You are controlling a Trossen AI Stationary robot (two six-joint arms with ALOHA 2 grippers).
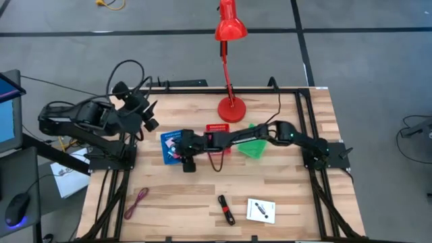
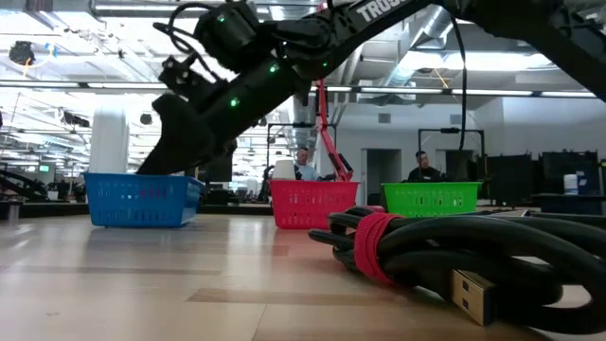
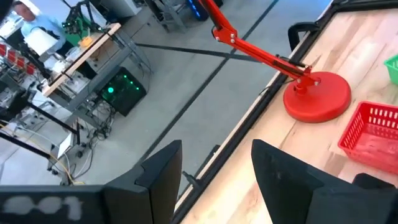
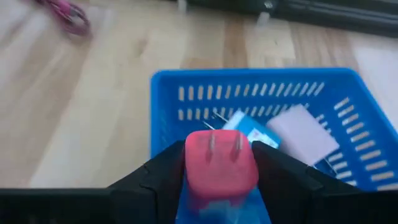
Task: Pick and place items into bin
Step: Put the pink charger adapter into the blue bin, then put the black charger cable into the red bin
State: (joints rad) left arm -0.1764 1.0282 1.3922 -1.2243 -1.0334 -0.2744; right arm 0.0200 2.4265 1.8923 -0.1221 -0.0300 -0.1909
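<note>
Scanning left to right across the table. Left gripper [image 1: 150,120] is parked up at the table's rear-left corner, clear of everything; its fingers [image 3: 163,171] are spread apart with nothing between them, and past them its wrist view shows the red lamp base [image 3: 316,96] and a corner of the red basket [image 3: 373,127].

Maroon cord [image 1: 137,200] lies on the wood near the front-left edge, well in front of the left gripper and well apart from the bins.

Right arm reaches across the table to the left. Right gripper [image 1: 177,145] sits over the blue bin [image 1: 168,137]; in the wrist view its fingers [image 4: 155,177] are clamped on the pink cube [image 4: 219,163], a pink plug-like block with two metal prongs on its face. The cube is held inside the bin, below the rim. Past the gripper, inside the bin, lie a light blue piece [image 4: 245,126] and a pale flat piece [image 4: 301,134], touching each other.

Red basket sits just right of that gripper, under the right arm; green basket [image 1: 253,146] next to it, further right. Red lamp [image 1: 231,71] stands behind both.

Black cable bundled with a red tie lies near the front edge, well in front of the right gripper. White card with black mark [image 1: 260,210] lies just right of the black cable, not touching it.
</note>
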